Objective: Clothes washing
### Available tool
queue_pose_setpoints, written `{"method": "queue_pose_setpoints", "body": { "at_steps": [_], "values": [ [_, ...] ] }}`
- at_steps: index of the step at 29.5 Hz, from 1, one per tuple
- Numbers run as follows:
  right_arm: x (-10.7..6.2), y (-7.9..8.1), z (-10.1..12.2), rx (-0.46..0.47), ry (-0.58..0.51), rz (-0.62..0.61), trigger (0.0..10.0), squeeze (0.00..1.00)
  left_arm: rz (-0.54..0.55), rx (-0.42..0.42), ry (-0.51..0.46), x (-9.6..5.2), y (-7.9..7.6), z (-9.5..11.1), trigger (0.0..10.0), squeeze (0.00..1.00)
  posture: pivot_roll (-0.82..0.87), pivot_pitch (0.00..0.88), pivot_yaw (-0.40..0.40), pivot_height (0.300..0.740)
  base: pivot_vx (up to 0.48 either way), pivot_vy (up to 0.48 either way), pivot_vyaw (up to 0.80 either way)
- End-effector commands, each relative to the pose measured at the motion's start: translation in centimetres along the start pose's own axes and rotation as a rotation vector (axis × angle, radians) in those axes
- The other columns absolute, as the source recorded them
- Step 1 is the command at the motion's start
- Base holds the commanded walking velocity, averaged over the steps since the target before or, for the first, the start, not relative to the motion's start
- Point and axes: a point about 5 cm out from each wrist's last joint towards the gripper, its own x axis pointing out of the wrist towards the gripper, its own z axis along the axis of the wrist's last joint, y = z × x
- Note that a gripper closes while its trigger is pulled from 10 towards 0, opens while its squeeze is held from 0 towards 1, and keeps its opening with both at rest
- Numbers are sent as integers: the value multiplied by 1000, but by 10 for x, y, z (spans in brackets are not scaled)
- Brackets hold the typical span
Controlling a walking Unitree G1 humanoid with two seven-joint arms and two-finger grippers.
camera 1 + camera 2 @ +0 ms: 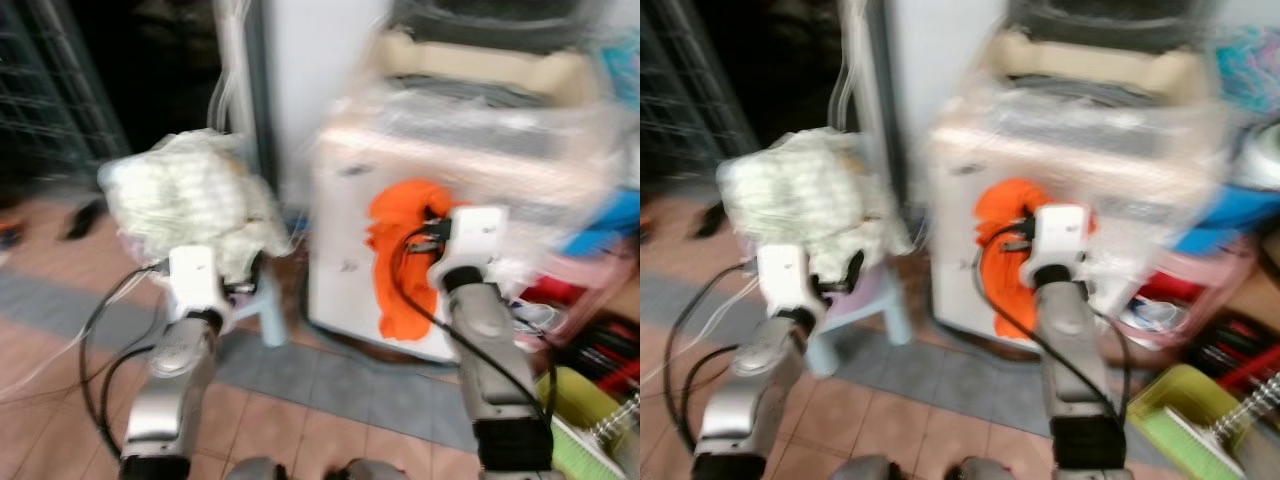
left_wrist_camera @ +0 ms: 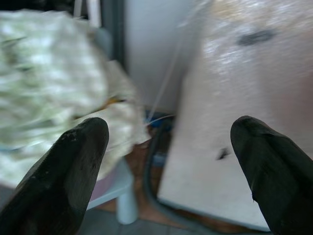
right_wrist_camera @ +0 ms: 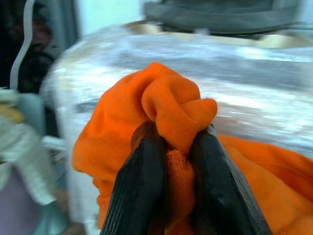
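Head views: the right gripper [image 1: 432, 232] is holding a bright orange knitted garment [image 1: 400, 262] in front of the cream-white top-loading washing machine wrapped in clear plastic film [image 1: 345, 230]. The garment is hanging down the machine's front panel, below its top opening, so it is judged to be in transit to the tub rather than loaded. The left gripper [image 1: 845, 272] is sitting just beside a pale green-white heap of crumpled laundry [image 1: 190, 200], which is resting on a small pastel plastic stool [image 1: 262, 305] beside the machine. That heap is probably the supply pile, kept near for successive picks. Both pictures are blurring, which suggests the camera is moving.

Left wrist view: the two black fingers [image 2: 68, 171] are standing wide apart with nothing between them. The pale heap is lying off one finger and the film-wrapped machine wall off the other; the hand is judged to be idling while the other arm is working.

Right wrist view: the black fingers [image 3: 139, 191] are clamping close together on a bunched fold of the orange cloth. The grip is taking a gathered ridge, which is giving a secure hold on soft fabric. The machine's top is lying beyond the garment.
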Motion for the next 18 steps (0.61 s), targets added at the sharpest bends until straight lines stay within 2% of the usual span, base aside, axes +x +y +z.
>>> {"method": "queue_pose_setpoints", "body": {
  "at_steps": [1, 3, 8, 18],
  "values": [
    [2, -2, 5, -7, -22, -9, 10000, 0, 11, -4, -3, 1, -1, 1, 10000, 0, -40, 0, 35, 740, 0, 0, -800],
    [3, -2, 6, -5, -27, -8, 10000, 0, 16, -18, -8, 2, -1, 2, 10000, 0, -40, 0, 36, 740, 0, 0, -684],
    [5, -1, 7, -6, -36, 3, 10000, 0, 24, -32, -45, 3, 1, 8, 10000, 0, -39, 0, 37, 740, 0, 0, 0],
    [7, 6, 12, -25, -65, 96, 10000, 0, 69, -42, -52, 4, 8, 9, 10000, 0, -40, 0, 38, 740, 384, 0, 0]
  ]
}}
